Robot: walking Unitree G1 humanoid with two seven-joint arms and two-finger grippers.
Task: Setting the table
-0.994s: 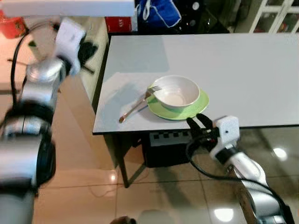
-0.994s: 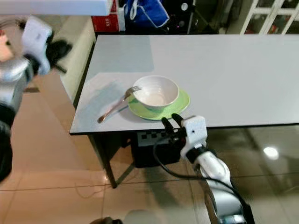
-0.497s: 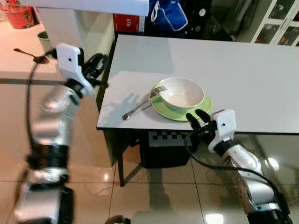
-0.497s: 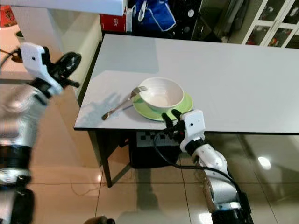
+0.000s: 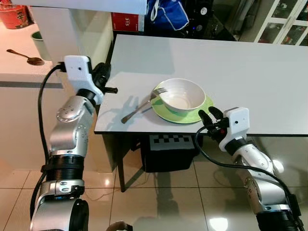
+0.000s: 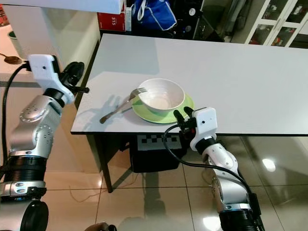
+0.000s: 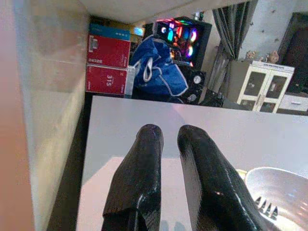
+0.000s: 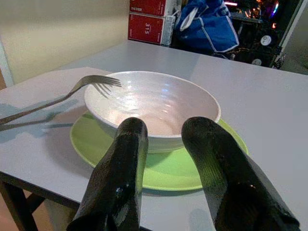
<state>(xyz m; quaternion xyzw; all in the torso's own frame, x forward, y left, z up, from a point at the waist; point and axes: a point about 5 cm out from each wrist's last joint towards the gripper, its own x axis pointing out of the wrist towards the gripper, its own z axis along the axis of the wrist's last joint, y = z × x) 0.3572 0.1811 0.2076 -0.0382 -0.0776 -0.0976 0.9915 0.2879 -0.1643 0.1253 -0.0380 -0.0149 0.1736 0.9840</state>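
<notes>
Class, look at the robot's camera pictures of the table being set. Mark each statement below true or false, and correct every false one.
1. The white bowl stands on the green plate. True.
2. The fork lies flat on the table, apart from the bowl. False: its tines rest on the bowl's rim and its handle end is on the table.
3. The right gripper is at the table's near edge, in front of the plate, holding nothing. True.
4. The left gripper grips the fork's handle. False: it is off the table's left edge, jaws empty.
5. A blue bag sits beyond the table's far end. True.
</notes>
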